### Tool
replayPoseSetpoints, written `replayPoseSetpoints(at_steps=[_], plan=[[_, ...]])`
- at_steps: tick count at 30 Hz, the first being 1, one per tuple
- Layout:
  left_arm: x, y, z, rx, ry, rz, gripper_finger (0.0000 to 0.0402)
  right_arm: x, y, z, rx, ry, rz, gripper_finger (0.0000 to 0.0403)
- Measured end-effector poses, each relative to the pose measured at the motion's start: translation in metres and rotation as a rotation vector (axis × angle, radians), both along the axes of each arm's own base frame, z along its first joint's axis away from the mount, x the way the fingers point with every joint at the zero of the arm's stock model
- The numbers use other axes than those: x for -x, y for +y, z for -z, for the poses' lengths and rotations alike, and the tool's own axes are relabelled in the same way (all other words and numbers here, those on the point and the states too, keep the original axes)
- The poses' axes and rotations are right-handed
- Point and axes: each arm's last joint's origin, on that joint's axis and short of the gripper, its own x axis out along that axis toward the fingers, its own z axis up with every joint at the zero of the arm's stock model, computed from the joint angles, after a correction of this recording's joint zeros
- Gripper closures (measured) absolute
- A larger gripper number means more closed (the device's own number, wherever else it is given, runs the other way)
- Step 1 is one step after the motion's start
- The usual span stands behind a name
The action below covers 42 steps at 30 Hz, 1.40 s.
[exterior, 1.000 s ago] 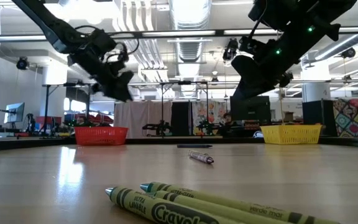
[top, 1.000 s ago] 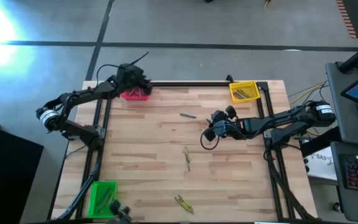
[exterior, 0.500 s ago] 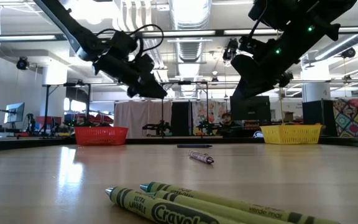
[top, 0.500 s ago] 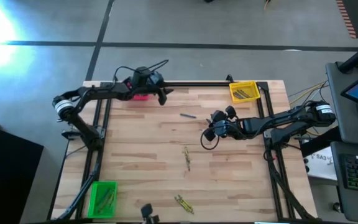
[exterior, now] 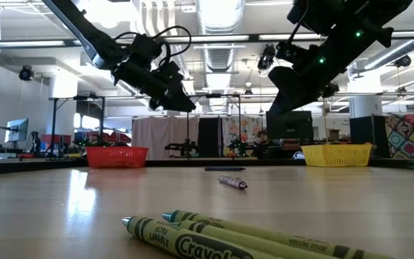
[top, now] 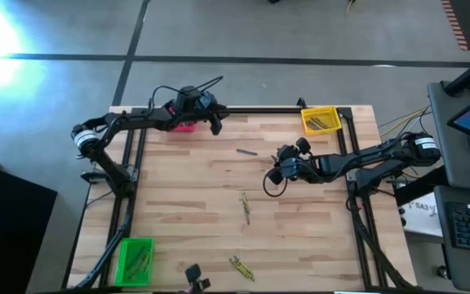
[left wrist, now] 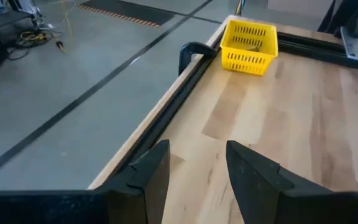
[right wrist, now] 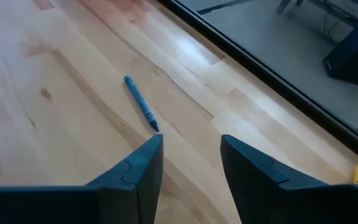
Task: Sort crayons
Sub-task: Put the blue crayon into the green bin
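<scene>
A grey-blue crayon (top: 246, 151) lies flat on the wooden table toward the far side; it also shows in the right wrist view (right wrist: 141, 102). Olive-yellow crayons lie at mid-table (top: 246, 207) and by the near edge (top: 241, 267), close to the low camera (exterior: 228, 234). My left gripper (top: 216, 124) is open and empty, in the air just right of the pink bin (top: 183, 125); its fingers (left wrist: 145, 177) stand apart. My right gripper (top: 272, 174) is open and empty, in the air right of the blue crayon.
A yellow bin (top: 320, 120) holding crayons stands at the far right corner, and a green bin (top: 135, 260) holding crayons at the near left corner. A black rail runs along the far edge (left wrist: 185, 93). Bare wood lies between the loose crayons.
My left gripper has swung from above the pink bin toward the table's right edge along the far side, turning as it went; most of the travel came early, then it slowed. My right gripper has kept still. No crayon has moved.
</scene>
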Motion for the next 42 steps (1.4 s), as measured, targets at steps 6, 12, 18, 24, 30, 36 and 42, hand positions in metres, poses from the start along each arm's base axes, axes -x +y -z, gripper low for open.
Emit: replayPoseSetpoints(at_steps=[6,12,18,24,30,36,42], plan=[[0.001,-0.001,0.002,0.011,0.016,0.002,0.0261,-0.001,0.000,-0.002,0.002,-0.009,0.002,0.0263],[0.001,-0.002,0.005,0.005,0.041,0.013,0.0261,-0.002,-0.003,-0.003,-0.018,-0.034,0.032,0.0277],[-0.004,-0.011,0.015,-0.027,0.055,0.186,0.0261,-0.001,-0.003,-0.002,-0.011,-0.017,0.023,0.0277],[-0.030,-0.015,0.045,-0.007,0.013,0.360,0.0261,-0.001,-0.003,-0.003,0.000,-0.010,0.013,0.0271],[-0.064,-0.007,0.074,0.081,0.147,0.412,0.0261,-0.002,-0.003,-0.003,0.017,0.013,-0.014,0.0273],[-0.085,0.001,0.081,0.189,0.363,0.409,0.0261,-0.002,-0.003,-0.003,0.027,0.034,-0.026,0.0269],[-0.084,-0.002,0.080,0.228,0.418,0.440,0.0261,-0.002,-0.003,-0.002,0.013,0.040,-0.048,0.0273]])
